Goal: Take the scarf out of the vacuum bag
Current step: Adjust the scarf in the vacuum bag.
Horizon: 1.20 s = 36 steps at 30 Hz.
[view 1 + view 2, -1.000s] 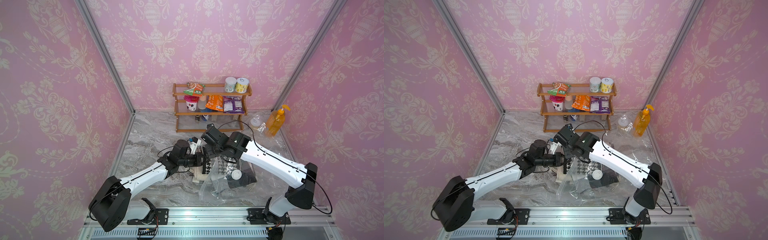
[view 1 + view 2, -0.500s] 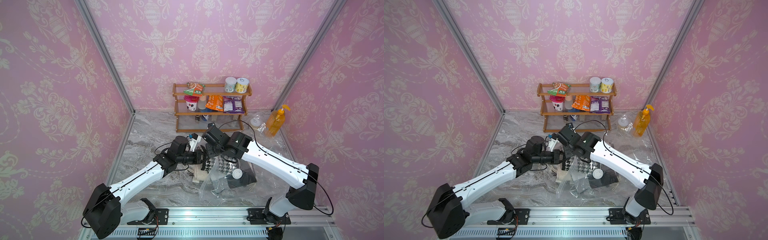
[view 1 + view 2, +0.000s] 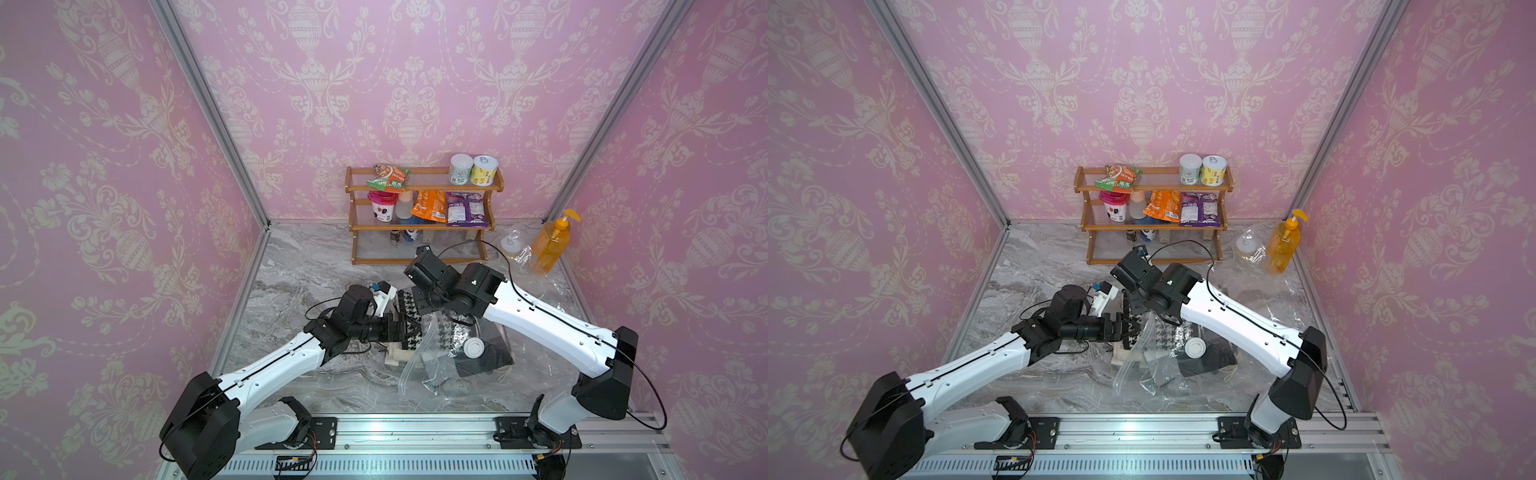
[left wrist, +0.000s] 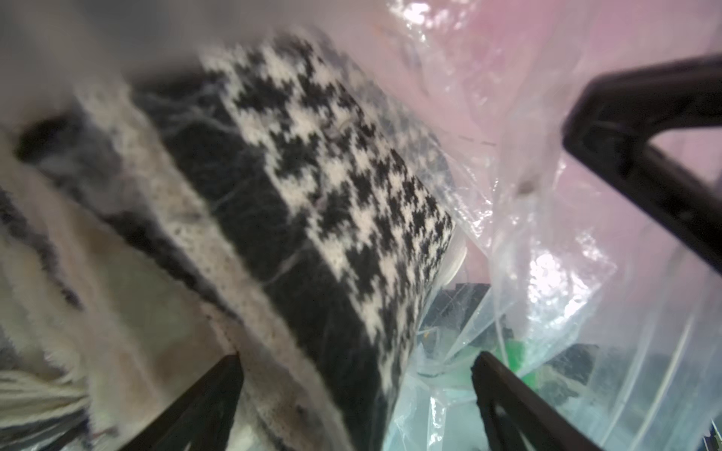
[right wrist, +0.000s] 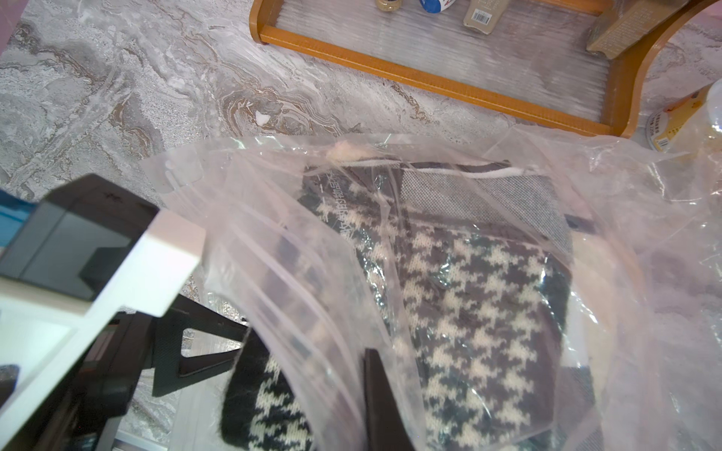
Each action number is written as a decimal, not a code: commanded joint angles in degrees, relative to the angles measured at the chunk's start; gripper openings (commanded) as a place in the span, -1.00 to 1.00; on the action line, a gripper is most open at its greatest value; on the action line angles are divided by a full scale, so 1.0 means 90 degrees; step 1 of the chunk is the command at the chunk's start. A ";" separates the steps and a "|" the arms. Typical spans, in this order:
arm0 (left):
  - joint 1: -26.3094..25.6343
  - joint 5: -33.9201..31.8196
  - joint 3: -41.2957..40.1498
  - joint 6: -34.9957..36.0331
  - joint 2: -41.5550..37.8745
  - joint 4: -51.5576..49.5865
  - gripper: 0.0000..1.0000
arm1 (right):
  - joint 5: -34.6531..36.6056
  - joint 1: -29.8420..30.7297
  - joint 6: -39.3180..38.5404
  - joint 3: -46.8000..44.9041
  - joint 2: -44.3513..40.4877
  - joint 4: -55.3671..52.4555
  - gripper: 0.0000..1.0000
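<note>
- L gripper [image 3: 409, 331]: fingers spread wide, holding nothing; houndstooth scarf [image 4: 332, 175] sits just ahead, betw. the tips.
- R gripper [image 3: 424, 306]: pinched closed on vacuum bag [image 3: 436, 376] film, mouth edge lifted.
- Scarf: partly out of bag mouth, rest under plastic, mid-table [image 3: 311, 270], 6 o'clock from wooden rack [image 3: 419, 260].
- Valve cap [image 3: 473, 347]: on bag face, 4 o'clock from R gripper.
</note>
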 commanded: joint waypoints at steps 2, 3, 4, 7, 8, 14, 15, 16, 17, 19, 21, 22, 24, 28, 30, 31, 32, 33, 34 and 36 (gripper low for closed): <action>0.0023 -0.0343 -0.0331 0.0354 -0.0573 -0.0469 0.98 | 0.0214 -0.0038 0.0084 -0.0044 -0.0247 -0.0214 -0.86; 0.0056 -0.0314 -0.0432 0.0321 -0.0638 -0.0464 0.99 | 0.0214 -0.0046 0.0091 -0.0052 -0.0250 -0.0216 -0.86; 0.0062 -0.0287 -0.0521 0.0288 -0.0670 -0.0428 0.98 | 0.0214 -0.0047 0.0093 -0.0063 -0.0268 -0.0222 -0.86; 0.0062 -0.0162 -0.0786 0.0045 -0.0698 -0.0014 0.98 | 0.0230 -0.0048 0.0094 -0.0100 -0.0296 -0.0199 -0.86; 0.0072 -0.0114 -0.0839 -0.0038 -0.0692 0.0136 0.98 | 0.0226 -0.0048 0.0094 -0.0116 -0.0308 -0.0194 -0.86; 0.0067 0.0098 -0.0847 -0.0230 -0.0625 0.0610 0.99 | 0.0165 -0.0048 0.0094 -0.0190 -0.0319 -0.0147 -0.86; 0.0062 0.0098 -0.0827 -0.0240 -0.0646 0.0610 0.98 | 0.0156 -0.0048 0.0094 -0.0190 -0.0312 -0.0154 -0.86; 0.0062 0.0064 -0.0794 -0.0251 -0.0690 0.0559 0.98 | 0.0158 -0.0048 0.0094 -0.0181 -0.0312 -0.0152 -0.86; 0.0062 0.0009 -0.0760 -0.0235 -0.0772 0.0450 0.98 | 0.0164 -0.0048 0.0094 -0.0191 -0.0322 -0.0162 -0.86; 0.0067 -0.0084 -0.0705 -0.0213 -0.0956 0.0256 0.99 | 0.0185 -0.0041 0.0094 -0.0200 -0.0324 -0.0173 -0.86; 0.0062 -0.0091 -0.0655 -0.0203 -0.1078 0.0121 0.98 | 0.0195 -0.0048 0.0094 -0.0218 -0.0304 -0.0194 -0.86; 0.0062 -0.0054 -0.0626 -0.0213 -0.1110 0.0098 0.98 | 0.0195 -0.0048 0.0094 -0.0229 -0.0290 -0.0204 -0.86; 0.0062 -0.0016 -0.0613 -0.0258 -0.1155 0.0090 0.98 | 0.0185 -0.0049 0.0094 -0.0266 -0.0279 -0.0189 -0.86; 0.0064 -0.0046 -0.0641 -0.0340 -0.1257 0.0107 0.98 | 0.0149 -0.0048 0.0291 -0.0336 -0.0264 -0.0126 -0.86; 0.0067 0.0058 -0.0655 -0.0384 -0.1165 0.0207 0.98 | 0.0146 -0.0048 0.0294 -0.0318 -0.0252 -0.0107 -0.86; 0.0066 0.0113 -0.0692 -0.0445 -0.1105 0.0328 0.98 | 0.0136 -0.0048 0.0308 -0.0300 -0.0248 -0.0114 -0.86; 0.0062 0.0142 -0.0739 -0.0523 -0.1055 0.0463 0.98 | 0.0136 -0.0048 0.0282 -0.0281 -0.0235 -0.0106 -0.86; 0.0062 0.0165 -0.0776 -0.0593 -0.1004 0.0583 0.98 | 0.0126 -0.0048 0.0284 -0.0261 -0.0227 -0.0109 -0.86; 0.0062 0.0174 -0.0787 -0.0619 -0.0942 0.0638 0.98 | 0.0124 -0.0047 0.0280 -0.0244 -0.0213 -0.0122 -0.86; 0.0062 0.0222 -0.0805 -0.0664 -0.0821 0.0759 0.99 | 0.0116 -0.0053 0.0270 -0.0221 -0.0208 -0.0129 -0.86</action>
